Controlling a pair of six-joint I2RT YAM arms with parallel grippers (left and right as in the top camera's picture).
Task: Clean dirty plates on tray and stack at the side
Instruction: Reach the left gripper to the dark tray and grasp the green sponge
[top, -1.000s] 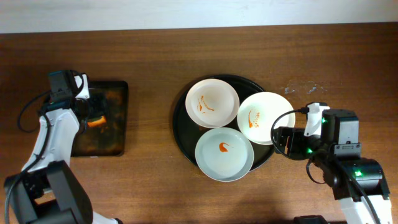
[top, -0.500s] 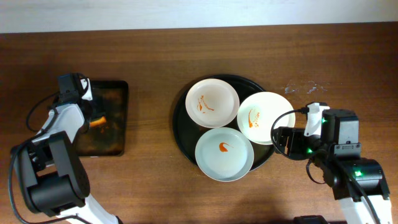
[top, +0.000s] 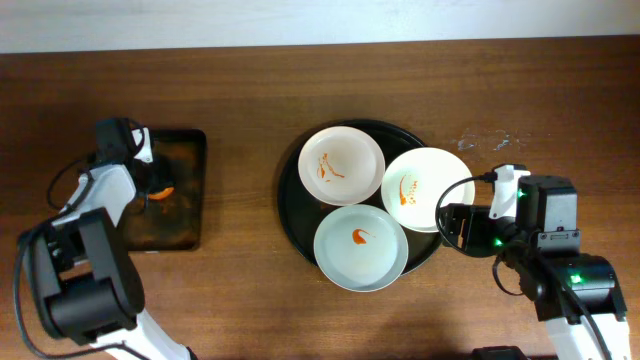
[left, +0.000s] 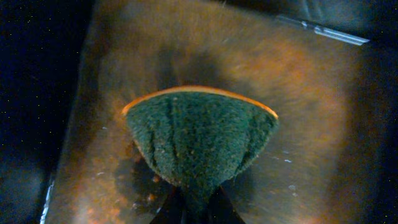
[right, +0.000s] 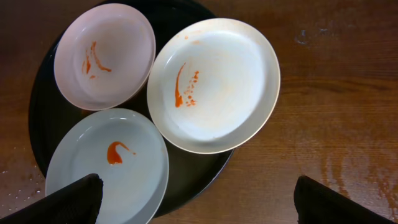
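Three dirty plates lie on the round black tray (top: 291, 212): one at the back left (top: 342, 165), one at the right (top: 425, 190), one at the front (top: 360, 247). Each is white with orange-red smears. The right wrist view shows the same plates (right: 104, 55), (right: 214, 84), (right: 106, 165) on the tray (right: 194, 169). My right gripper (top: 447, 228) hovers at the tray's right edge, open and empty (right: 202, 200). My left gripper (top: 150, 187) is shut on a green sponge (left: 199, 137) with an orange backing, pinched at its near end (left: 198, 204).
A smaller rectangular black tray (top: 186, 160) lies at the far left, its wet, orange-stained floor (left: 311, 124) under the sponge. A wet patch (top: 485, 143) marks the wood to the right of the round tray.
My left gripper has closed on the sponge over the rectangular tray, and the sponge is now squeezed into a fan shape. The right arm and the plates have not moved.
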